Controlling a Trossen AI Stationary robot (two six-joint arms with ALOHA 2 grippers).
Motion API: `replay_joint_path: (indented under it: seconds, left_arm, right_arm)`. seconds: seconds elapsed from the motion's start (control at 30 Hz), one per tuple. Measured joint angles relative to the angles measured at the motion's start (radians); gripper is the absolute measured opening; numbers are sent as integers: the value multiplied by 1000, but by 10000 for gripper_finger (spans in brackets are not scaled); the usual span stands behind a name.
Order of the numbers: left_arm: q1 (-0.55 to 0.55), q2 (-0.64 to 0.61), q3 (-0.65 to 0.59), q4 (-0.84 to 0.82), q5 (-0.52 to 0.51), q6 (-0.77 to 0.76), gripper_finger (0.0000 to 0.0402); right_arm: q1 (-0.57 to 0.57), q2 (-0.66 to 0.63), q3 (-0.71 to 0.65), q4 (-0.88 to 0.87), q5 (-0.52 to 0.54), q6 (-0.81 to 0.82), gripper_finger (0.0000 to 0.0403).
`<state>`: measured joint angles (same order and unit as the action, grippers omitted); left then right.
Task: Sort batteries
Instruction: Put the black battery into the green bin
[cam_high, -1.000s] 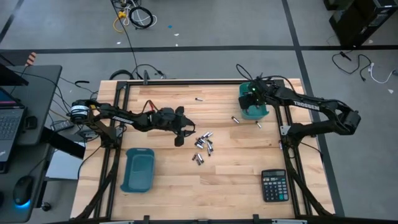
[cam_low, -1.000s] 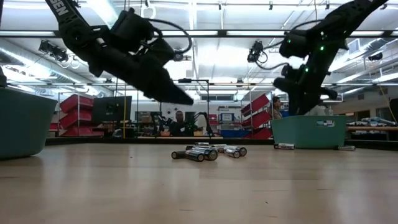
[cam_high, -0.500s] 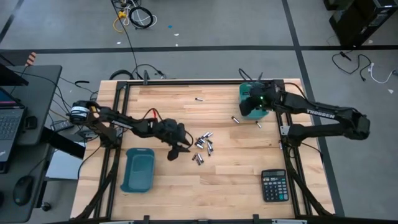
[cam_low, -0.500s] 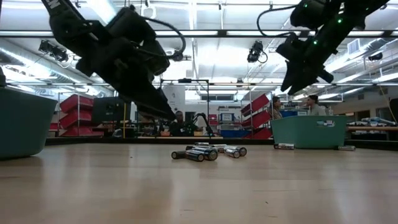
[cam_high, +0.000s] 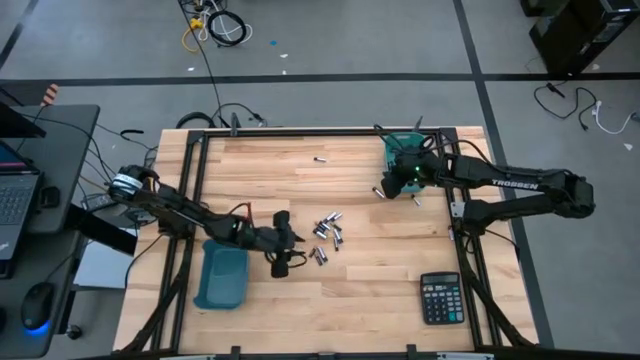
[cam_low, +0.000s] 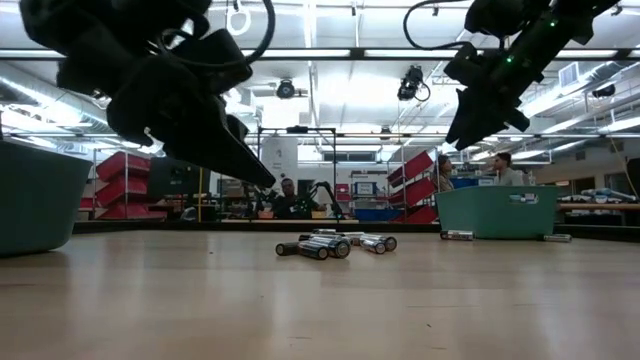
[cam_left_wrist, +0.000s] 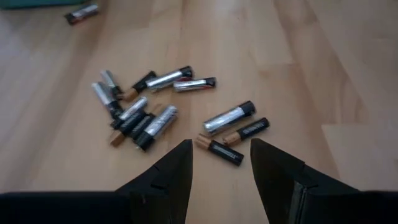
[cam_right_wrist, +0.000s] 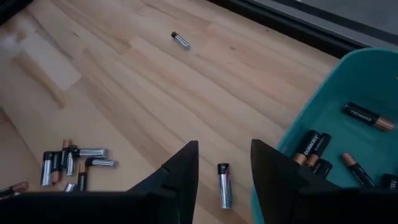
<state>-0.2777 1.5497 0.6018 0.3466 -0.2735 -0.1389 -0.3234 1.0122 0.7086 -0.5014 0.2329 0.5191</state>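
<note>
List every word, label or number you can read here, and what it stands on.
"TROSSEN": on the right arm.
Print on the batteries in the teal bin: too blurred to read.
Keys of the calculator: too small to read.

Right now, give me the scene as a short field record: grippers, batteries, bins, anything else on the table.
left gripper: open, empty, above the table beside the pile
right gripper: open, empty, above a lone battery next to the right bin
battery pile: loose cluster mid-table, silver and black cells
stray battery: alone near the far edge
right bin: teal, several batteries inside
left bin: teal, near the left arm; no contents visible
calculator: black, near right corner
</note>
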Motion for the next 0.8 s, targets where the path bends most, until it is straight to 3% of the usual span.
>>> replay_joint_path:
  seconds: [0.17, 0.57, 0.8]
  left_arm:
    - [-30, 0, 0, 9, -113, -50, 163]
    - [-52, 125, 0, 193, -116, -147, 163]
    - [-63, 210, 17, 212, -119, -212, 163]
  right_arm:
    - [12, 0, 0, 0, 0, -27, 131]
    - [19, 0, 0, -4, -27, -75, 131]
    - [41, 0, 0, -2, -29, -78, 131]
